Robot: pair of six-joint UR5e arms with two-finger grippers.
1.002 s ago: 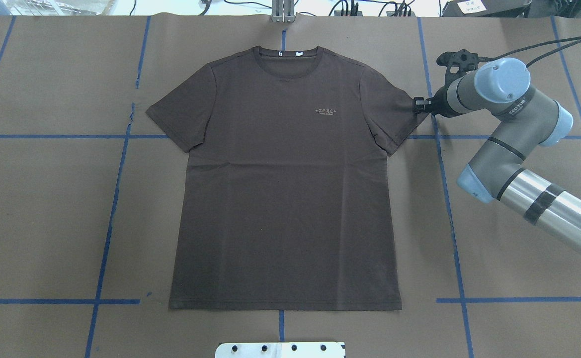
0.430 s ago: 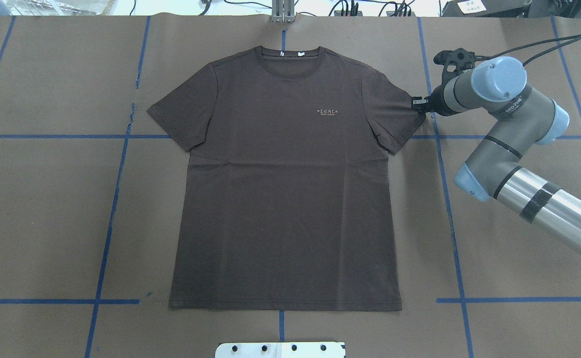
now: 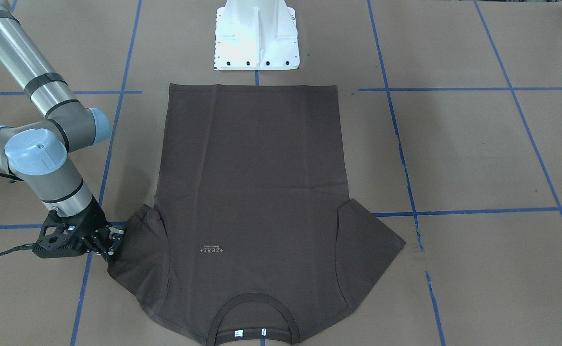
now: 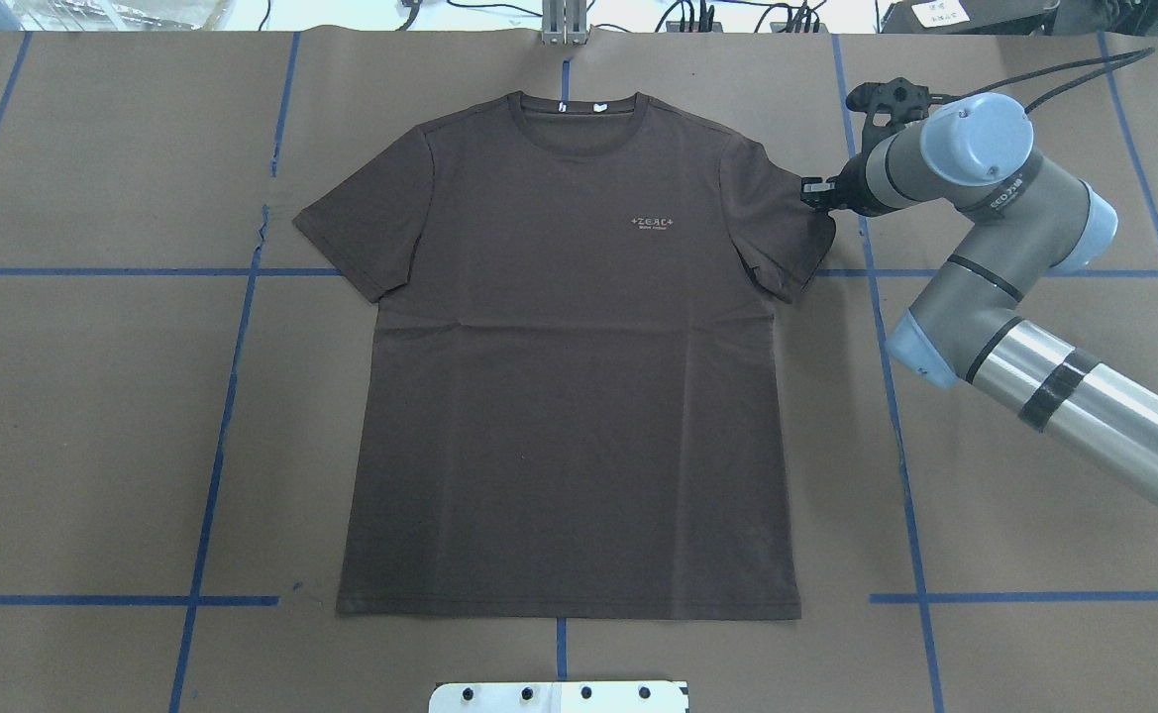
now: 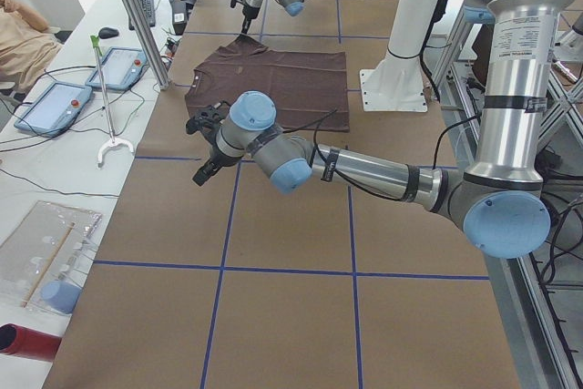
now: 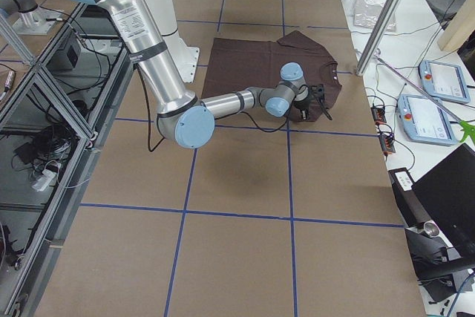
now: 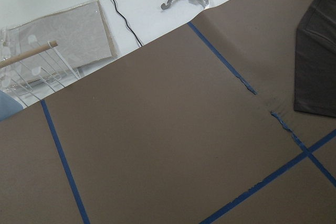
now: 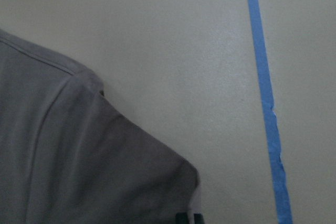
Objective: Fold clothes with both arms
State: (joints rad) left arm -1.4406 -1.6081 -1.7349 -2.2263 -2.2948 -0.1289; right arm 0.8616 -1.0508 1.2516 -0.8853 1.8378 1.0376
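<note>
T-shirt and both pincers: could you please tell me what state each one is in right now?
T-shirt, spread flat, front up, unfolded; the sleeve by the right arm bunched at its corner.
Right pincer, shut on that sleeve's hem corner.
Left pincer, over bare table cover, clear of the shirt; wide open.

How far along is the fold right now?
Barely started. Done: the T-shirt lies spread flat, face up, with no fold yet. In hand: the right gripper appears to pinch one sleeve's edge. Left: every fold; the left gripper hovers off the shirt, beside the other sleeve.
</note>
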